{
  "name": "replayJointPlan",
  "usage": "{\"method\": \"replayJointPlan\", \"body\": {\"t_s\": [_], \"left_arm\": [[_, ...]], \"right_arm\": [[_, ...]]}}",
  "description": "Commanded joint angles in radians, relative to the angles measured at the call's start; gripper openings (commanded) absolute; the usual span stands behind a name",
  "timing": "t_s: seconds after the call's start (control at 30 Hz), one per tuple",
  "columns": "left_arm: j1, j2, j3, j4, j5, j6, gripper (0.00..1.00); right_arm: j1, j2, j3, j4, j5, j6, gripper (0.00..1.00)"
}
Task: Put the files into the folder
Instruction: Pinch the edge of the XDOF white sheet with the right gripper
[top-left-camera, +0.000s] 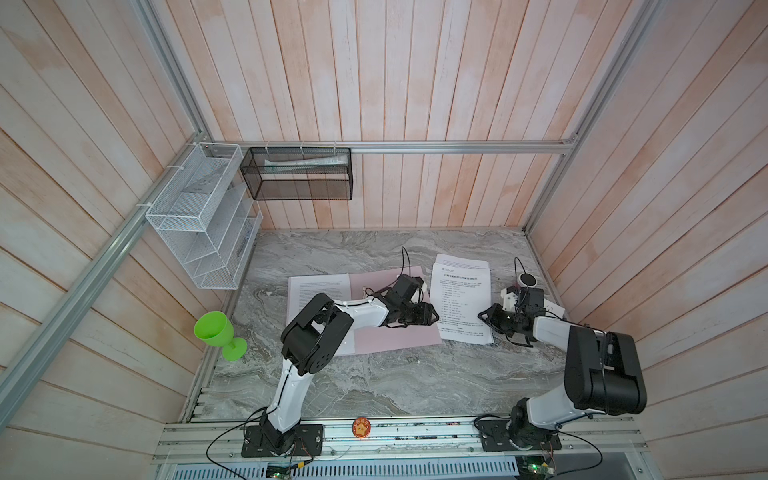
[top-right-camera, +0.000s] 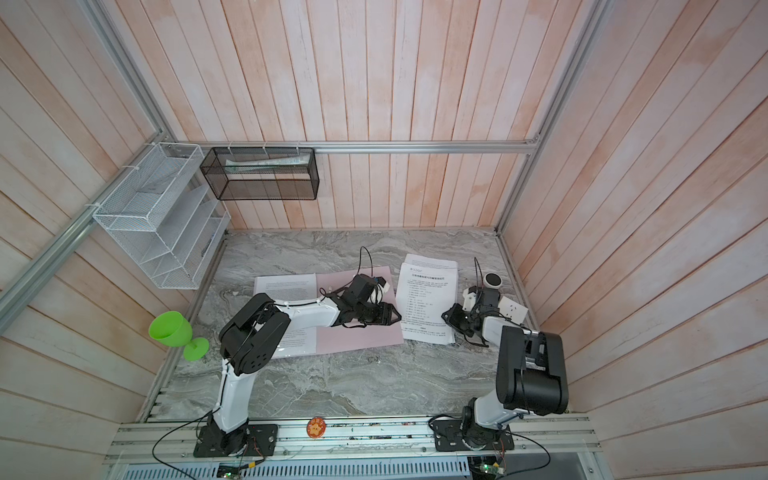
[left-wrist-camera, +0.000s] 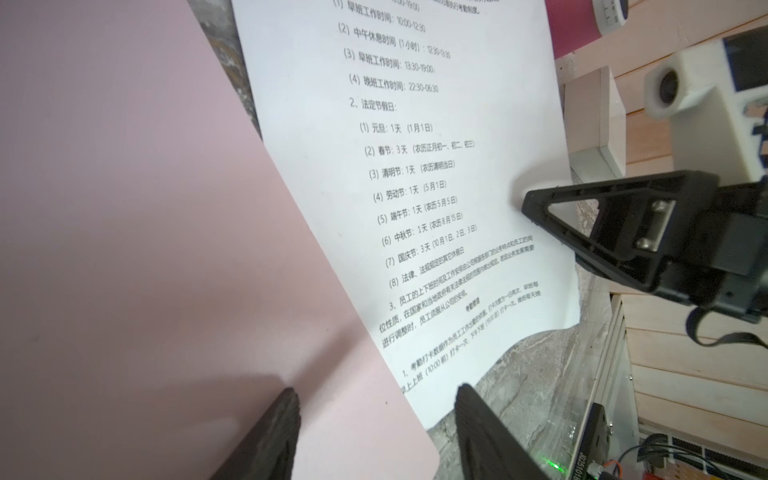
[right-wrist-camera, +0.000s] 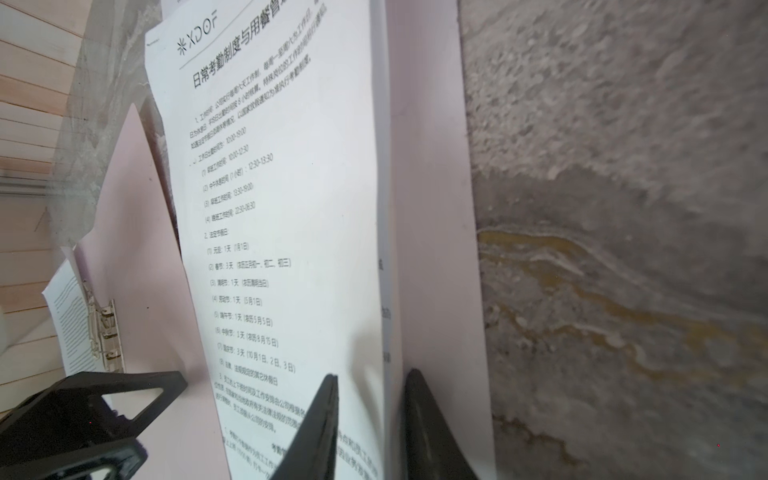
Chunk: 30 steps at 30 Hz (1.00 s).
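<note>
Right claw (right-wrist-camera: 372, 374) is straddling the files (right-wrist-camera: 282, 208) at their edge, jaws part-open, not pinching yet; left claw (left-wrist-camera: 376, 388) is hovering half-open, empty. Sheets likely floppy, slippery: grip whole stack edge.

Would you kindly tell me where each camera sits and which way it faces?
Both top views: high over the front edge, looking down on the grey marble table; left arm and right arm show whole.
Left wrist: behind the left gripper, facing the flat pale pink folder and the white printed paper sheets; own fingertips show.
Right wrist: behind the right gripper, looking along the sheets; own fingertips show.
Shared: each wrist view also shows the other gripper, the folder and the sheets.
</note>
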Motion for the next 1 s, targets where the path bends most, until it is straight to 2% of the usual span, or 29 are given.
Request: {"method": "replayJointPlan", "body": {"t_s": [0.0, 0.23, 0.53, 0.73, 0.93, 0.97], "left_arm": [[-0.002, 0.031, -0.013, -0.013, -0.002, -0.006, 0.62], [0.0, 0.032, -0.009, -0.019, -0.006, -0.009, 0.62], [0.0, 0.034, -0.014, -0.023, -0.007, -0.009, 0.62], [0.001, 0.035, -0.014, -0.02, -0.007, -0.012, 0.62], [0.005, 0.031, -0.013, -0.024, -0.007, -0.008, 0.61], [0.006, 0.028, -0.014, -0.024, -0.007, -0.006, 0.61]], "right_arm": [[-0.022, -0.039, -0.025, -0.002, -0.057, 0.016, 0.27], [-0.05, -0.107, -0.058, -0.05, -0.048, 0.009, 0.32], [-0.088, -0.114, -0.139, 0.059, -0.166, 0.082, 0.31], [-0.093, -0.13, -0.145, 0.073, -0.18, 0.094, 0.19], [-0.101, -0.121, -0.14, 0.076, -0.191, 0.094, 0.0], [-0.102, -0.118, -0.142, 0.08, -0.196, 0.097, 0.0]]}}
